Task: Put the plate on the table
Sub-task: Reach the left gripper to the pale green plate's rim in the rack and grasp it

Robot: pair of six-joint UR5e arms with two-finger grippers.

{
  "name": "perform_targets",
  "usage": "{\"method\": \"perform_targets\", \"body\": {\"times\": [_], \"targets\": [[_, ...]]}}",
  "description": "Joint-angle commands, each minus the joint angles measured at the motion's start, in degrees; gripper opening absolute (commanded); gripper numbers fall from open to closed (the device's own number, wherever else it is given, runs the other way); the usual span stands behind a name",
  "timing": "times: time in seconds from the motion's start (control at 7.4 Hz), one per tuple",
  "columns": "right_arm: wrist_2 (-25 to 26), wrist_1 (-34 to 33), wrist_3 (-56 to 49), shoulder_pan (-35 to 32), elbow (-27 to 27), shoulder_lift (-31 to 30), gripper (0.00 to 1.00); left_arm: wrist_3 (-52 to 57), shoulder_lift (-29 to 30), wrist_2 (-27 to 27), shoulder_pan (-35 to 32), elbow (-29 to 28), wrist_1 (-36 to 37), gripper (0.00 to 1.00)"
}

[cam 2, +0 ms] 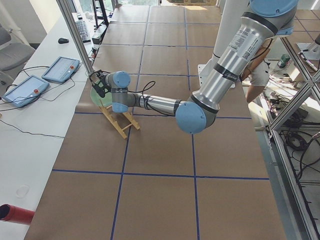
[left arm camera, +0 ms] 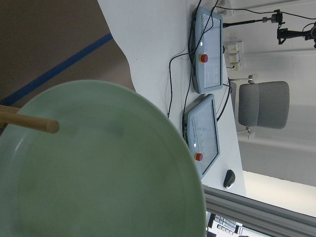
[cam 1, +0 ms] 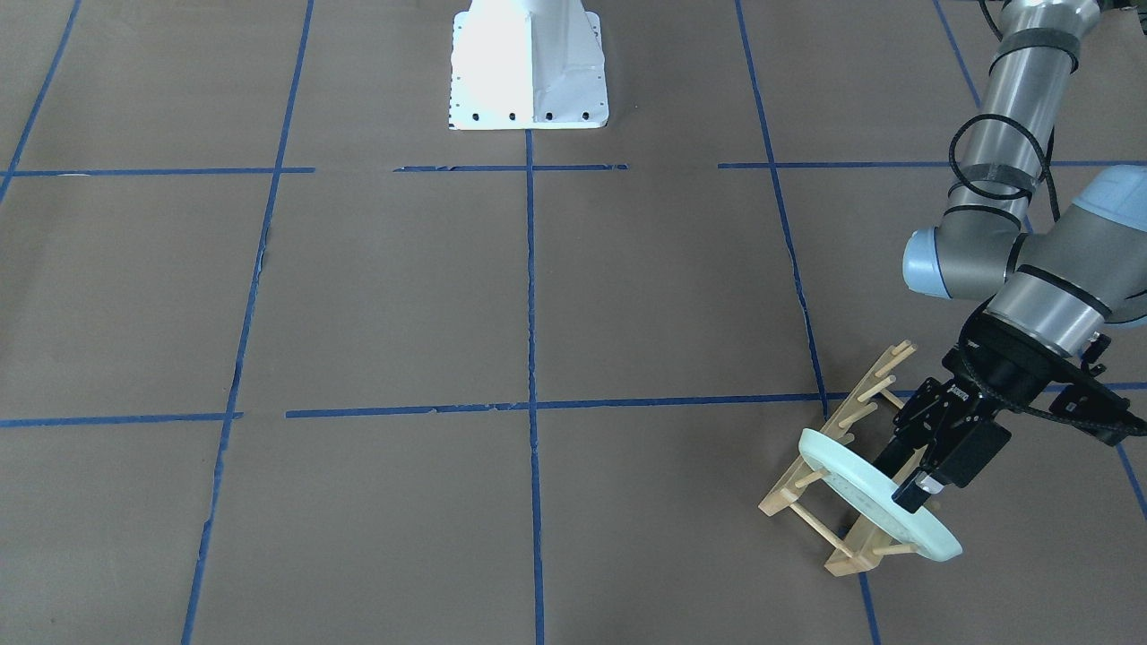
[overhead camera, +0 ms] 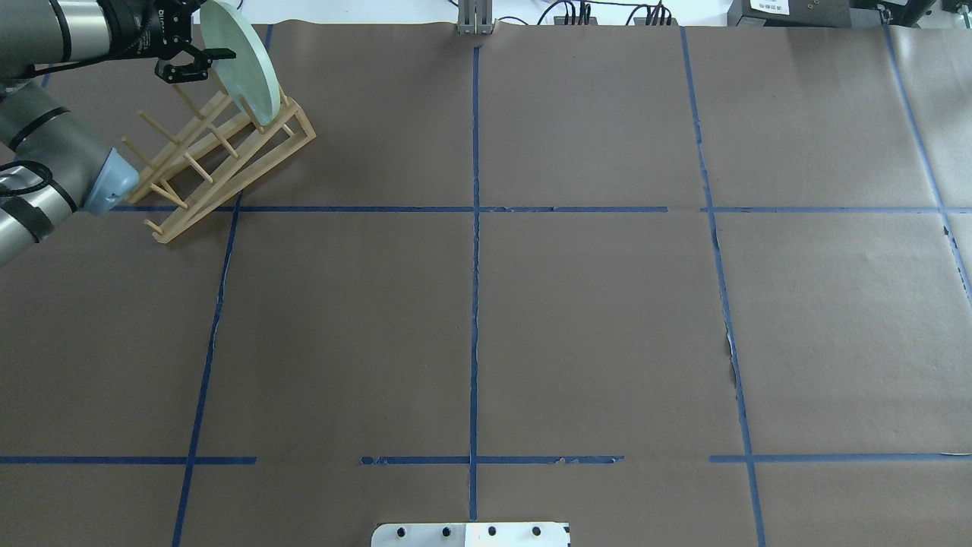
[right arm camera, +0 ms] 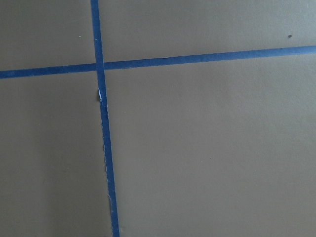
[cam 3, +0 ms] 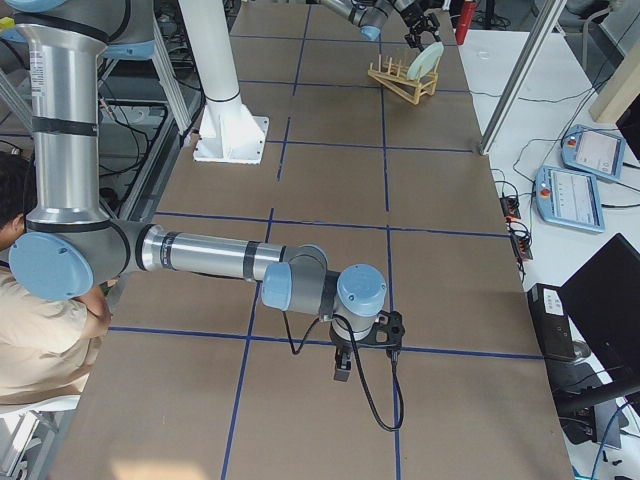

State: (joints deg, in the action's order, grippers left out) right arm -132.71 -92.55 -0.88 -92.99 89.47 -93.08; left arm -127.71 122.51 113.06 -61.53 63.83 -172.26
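Note:
The pale mint-green plate (cam 1: 842, 475) stands on edge, tilted, in the last slot of the wooden peg rack (cam 1: 789, 491) at the table's far left corner. It also shows in the overhead view (overhead camera: 244, 72) and fills the left wrist view (left arm camera: 98, 168), with a rack peg (left arm camera: 29, 123) across its face. My left gripper (cam 1: 901, 484) straddles the plate's upper rim, one finger on each side, and is just starting to close on it. My right gripper (cam 3: 342, 372) hangs low over the brown paper table (cam 1: 403, 296) and shows only in the exterior right view, so I cannot tell its state.
The white robot base (cam 1: 529, 72) stands at the table's near middle. The rack (overhead camera: 228, 163) sits close to the table's far edge. Beyond that edge a white bench holds two tablets (cam 2: 60, 67), and a metal post (cam 2: 77, 35) rises beside the rack.

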Motion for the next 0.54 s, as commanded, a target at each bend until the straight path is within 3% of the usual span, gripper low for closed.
{"method": "perform_targets", "body": {"times": [0.0, 0.41], "targets": [[0.0, 0.0, 0.0, 0.0, 0.0, 0.0, 1.0, 0.0, 0.3, 0.0, -0.6, -0.2, 0.9, 0.72], [0.0, 0.0, 0.0, 0.0, -0.1, 0.0, 1.0, 0.0, 0.4, 0.0, -1.1, -0.2, 1.1, 0.42]]}}
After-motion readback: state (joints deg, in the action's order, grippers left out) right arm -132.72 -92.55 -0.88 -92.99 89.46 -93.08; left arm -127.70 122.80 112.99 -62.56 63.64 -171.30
